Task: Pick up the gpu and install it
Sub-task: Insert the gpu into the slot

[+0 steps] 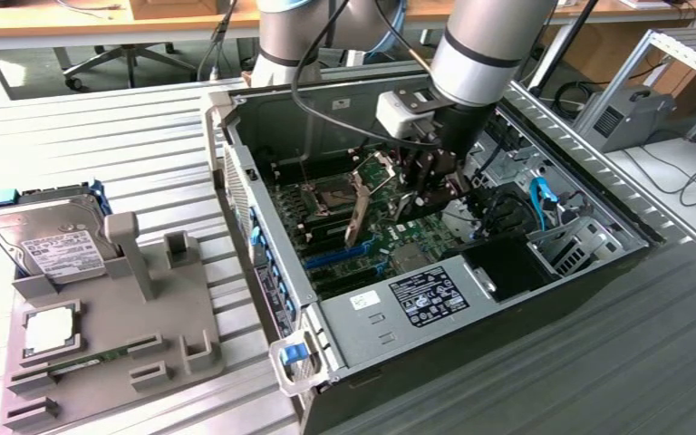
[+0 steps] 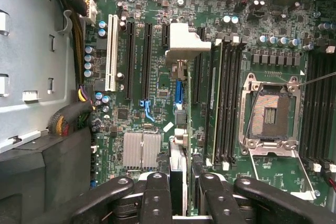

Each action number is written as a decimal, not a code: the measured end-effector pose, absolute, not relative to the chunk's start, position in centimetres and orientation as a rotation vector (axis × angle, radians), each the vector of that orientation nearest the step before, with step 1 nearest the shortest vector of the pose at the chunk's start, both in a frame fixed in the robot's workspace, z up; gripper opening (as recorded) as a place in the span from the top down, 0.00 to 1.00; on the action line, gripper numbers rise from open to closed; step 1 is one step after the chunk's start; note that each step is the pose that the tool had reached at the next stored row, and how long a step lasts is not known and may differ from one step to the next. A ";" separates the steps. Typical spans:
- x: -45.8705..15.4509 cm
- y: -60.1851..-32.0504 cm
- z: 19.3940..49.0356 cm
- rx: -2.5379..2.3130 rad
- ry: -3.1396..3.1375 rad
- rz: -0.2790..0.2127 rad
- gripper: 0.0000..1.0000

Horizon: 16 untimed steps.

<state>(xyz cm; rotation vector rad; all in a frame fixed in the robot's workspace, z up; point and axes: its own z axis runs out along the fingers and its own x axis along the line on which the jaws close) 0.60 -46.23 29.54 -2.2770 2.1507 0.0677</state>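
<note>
1. One arm reaches down into the open case (image 1: 445,272); its jaws grip the gpu (image 1: 370,204) by the top edge.
2. The gpu stands on edge over the motherboard (image 2: 157,77), among the black slots (image 2: 129,59), beside the empty CPU socket (image 2: 270,116).
3. On the desk (image 1: 106,118), a grey tray (image 1: 106,362) carries a hard drive (image 1: 46,236).
</note>
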 end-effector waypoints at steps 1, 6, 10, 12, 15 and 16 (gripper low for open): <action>0.6 -46.2 29.5 -2.277 2.151 0.068 0.74; 0.6 -46.3 29.3 -2.277 2.151 0.068 0.74; 0.6 -46.3 29.2 -2.277 2.151 0.068 0.74; 0.6 -46.3 29.1 -2.277 2.151 0.068 0.74; 0.6 -46.3 29.0 -2.277 2.151 0.068 0.74; 0.6 -46.3 29.0 -2.277 2.151 0.068 0.74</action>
